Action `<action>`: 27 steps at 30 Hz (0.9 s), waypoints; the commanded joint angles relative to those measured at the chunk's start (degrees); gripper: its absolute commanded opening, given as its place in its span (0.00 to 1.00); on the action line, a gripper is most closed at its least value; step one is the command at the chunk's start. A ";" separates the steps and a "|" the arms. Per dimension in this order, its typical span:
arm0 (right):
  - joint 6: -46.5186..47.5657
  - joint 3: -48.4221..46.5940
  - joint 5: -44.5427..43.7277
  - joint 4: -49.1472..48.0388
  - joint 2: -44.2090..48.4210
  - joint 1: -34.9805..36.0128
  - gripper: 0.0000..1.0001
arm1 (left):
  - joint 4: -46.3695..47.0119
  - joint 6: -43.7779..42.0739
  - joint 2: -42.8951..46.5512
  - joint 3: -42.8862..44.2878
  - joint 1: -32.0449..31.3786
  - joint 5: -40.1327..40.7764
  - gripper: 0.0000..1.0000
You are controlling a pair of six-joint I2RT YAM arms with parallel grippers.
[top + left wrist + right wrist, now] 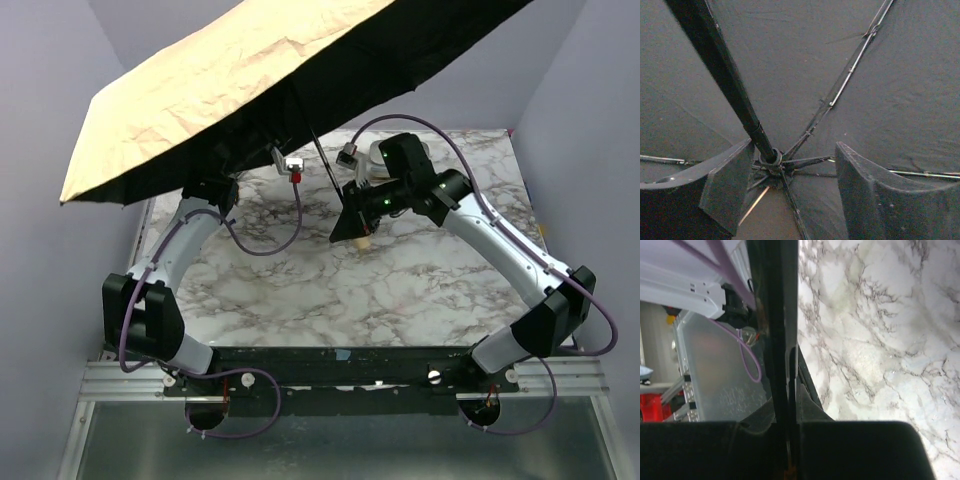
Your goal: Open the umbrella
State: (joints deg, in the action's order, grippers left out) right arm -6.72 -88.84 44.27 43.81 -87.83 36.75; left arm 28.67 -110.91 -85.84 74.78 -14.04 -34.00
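The umbrella (240,70) stands spread, its beige-tan canopy tilted over the left and back of the table with the black underside facing down. Its thin black shaft (325,165) slants down to a small beige handle knob (362,240). My right gripper (355,215) is shut on the shaft (780,340) just above the knob. My left gripper (792,150) is hidden under the canopy in the top view. In the left wrist view it stands open beneath the rib hub (771,159). The shaft (725,75) passes close to its left finger, with a gap on the right side.
The marble table (400,290) lies under both arms, with purple walls on three sides. The canopy's low left edge (75,190) hangs past the table's left side. A purple cable (280,245) loops from the left wrist. Metal ribs (850,75) fan out overhead.
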 commanded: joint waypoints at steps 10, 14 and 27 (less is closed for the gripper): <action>-10.34 8.20 -21.22 -26.41 10.62 -2.91 0.00 | 1.87 10.26 9.78 -10.50 -1.51 2.32 0.78; -12.73 12.24 -29.43 -25.84 14.46 -5.37 0.00 | 0.67 14.90 13.41 -14.40 -0.82 4.83 0.81; -15.50 25.52 -63.25 -28.16 22.66 -14.73 0.00 | -11.02 40.13 20.33 -17.14 -0.24 14.22 0.99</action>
State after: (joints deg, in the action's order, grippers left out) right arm -23.44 -64.49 -2.70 23.20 -66.81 21.78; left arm 22.59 -81.03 -67.99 58.94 -14.44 -22.74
